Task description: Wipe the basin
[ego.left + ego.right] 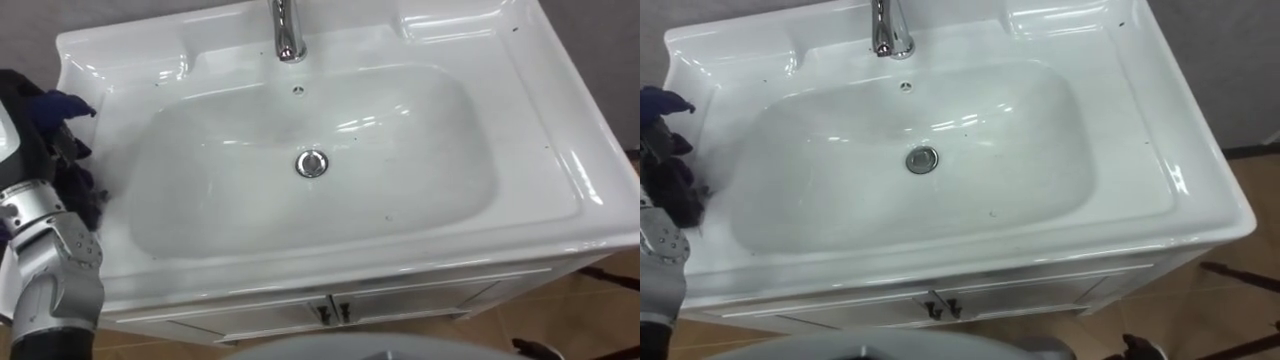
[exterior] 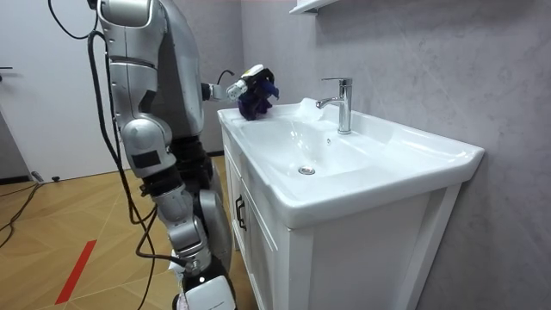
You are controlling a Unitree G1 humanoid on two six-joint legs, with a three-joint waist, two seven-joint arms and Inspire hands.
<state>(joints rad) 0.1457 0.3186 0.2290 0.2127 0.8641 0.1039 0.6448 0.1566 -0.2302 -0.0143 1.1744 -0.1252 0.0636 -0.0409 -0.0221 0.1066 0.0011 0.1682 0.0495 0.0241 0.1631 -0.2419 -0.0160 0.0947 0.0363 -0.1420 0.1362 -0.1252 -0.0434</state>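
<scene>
Basin [image 1: 420, 150] is sitting mostly unwiped, specks showing; left hand [image 1: 48, 150] is clenching fingers round blue cloth [image 1: 62, 102] at its left rim.

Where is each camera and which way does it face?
Left eye view: on the head, looking down into the white ceramic basin; the left robot hand, clutching a dark blue cloth, shows at left.
Right eye view: beside it, same downward look, same arm at left.
Room view: off in the room, facing the basin's end and the whole standing robot.
All share basin, chrome faucet, cloth.
</scene>
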